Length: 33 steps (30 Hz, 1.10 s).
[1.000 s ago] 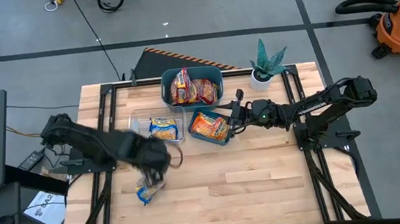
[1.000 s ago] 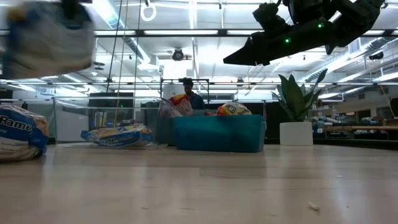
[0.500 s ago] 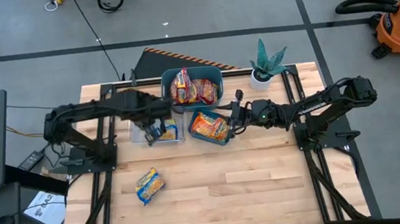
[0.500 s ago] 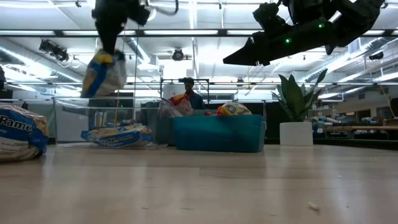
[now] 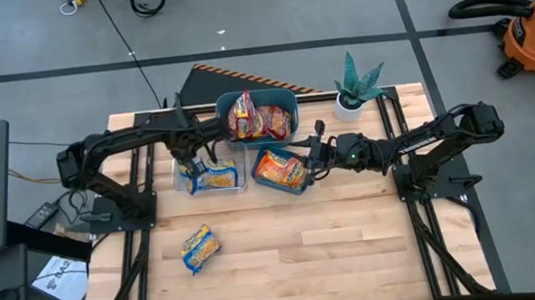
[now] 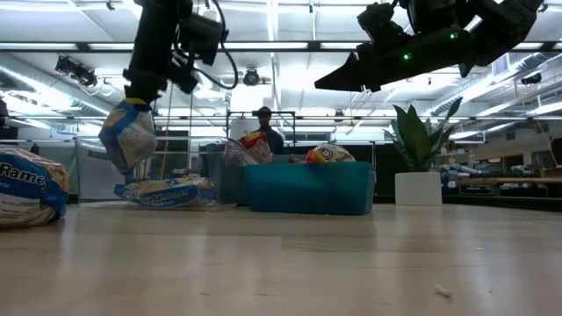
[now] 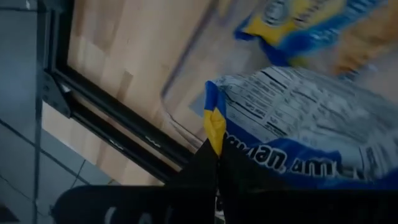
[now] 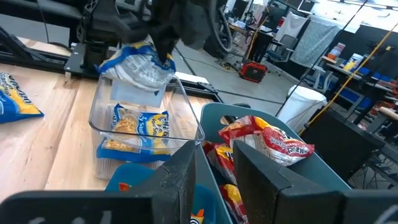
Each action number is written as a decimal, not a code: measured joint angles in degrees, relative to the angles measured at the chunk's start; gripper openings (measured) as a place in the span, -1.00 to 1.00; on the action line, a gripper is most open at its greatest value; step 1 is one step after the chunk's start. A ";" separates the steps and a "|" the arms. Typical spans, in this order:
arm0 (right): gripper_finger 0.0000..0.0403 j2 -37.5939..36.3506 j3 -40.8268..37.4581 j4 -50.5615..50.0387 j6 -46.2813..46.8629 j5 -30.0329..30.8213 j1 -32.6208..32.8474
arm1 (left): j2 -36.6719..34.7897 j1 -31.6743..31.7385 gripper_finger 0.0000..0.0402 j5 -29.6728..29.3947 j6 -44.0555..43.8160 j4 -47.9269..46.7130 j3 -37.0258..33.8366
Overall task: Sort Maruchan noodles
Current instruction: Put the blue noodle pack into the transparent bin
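A wooden desk (image 5: 354, 230) is shown from above, with two dark arms reaching in from its left and right edges. Three containers are grouped near the far edge, toward its middle: a large teal bin (image 5: 280, 98) holding red packets (image 5: 257, 119), a smaller teal bin (image 5: 302, 185) holding orange packets (image 5: 279, 169), and a clear plastic tray (image 5: 178, 165) in which a blue-and-yellow packet (image 5: 219, 177) is already laid. A potted plant (image 5: 356, 84) is set beside the far right corner.

The left pincer (image 6: 140, 95) is held above the left part of the clear tray, closed on the top edge of a second blue-and-yellow packet (image 6: 127, 136), which is seen hanging below it, clear of the tray floor. The right pincer (image 5: 313, 152) is held over the right side of the smaller teal bin; its fingers (image 8: 180, 174) are seen parted by a narrow gap, with nothing gripped between them.

One further blue-and-yellow packet (image 5: 199, 248) is left lying on the bare desk, toward the near left corner and well apart from the containers.

The sorting is judged to be nearly complete: the red and orange kinds appear binned, one blue-and-yellow packet is placed, one is about to be released, and one is yet to be collected.

A person (image 6: 268, 133) is visible in the room beyond the desk.
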 joint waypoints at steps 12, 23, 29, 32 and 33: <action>-0.44 0.00 0.00 -0.02 0.02 0.00 0.00 | 0.21 2.69 -0.96 -0.30 0.17 7.60 -2.49; -0.44 0.00 0.00 -0.08 0.02 -0.02 0.00 | 5.07 -2.90 -0.71 3.70 -0.09 16.31 -2.49; -0.44 0.00 -0.02 -0.17 0.08 -0.02 0.00 | 8.20 -4.92 -0.49 6.71 0.20 20.96 -2.46; -0.44 0.00 -0.28 -0.04 0.09 -0.02 0.00 | 8.20 -4.90 -0.42 6.20 -0.29 17.51 -1.27; -0.44 0.00 -0.47 0.06 0.08 -0.02 0.00 | 7.88 -4.90 -0.39 5.97 -0.62 16.30 -0.58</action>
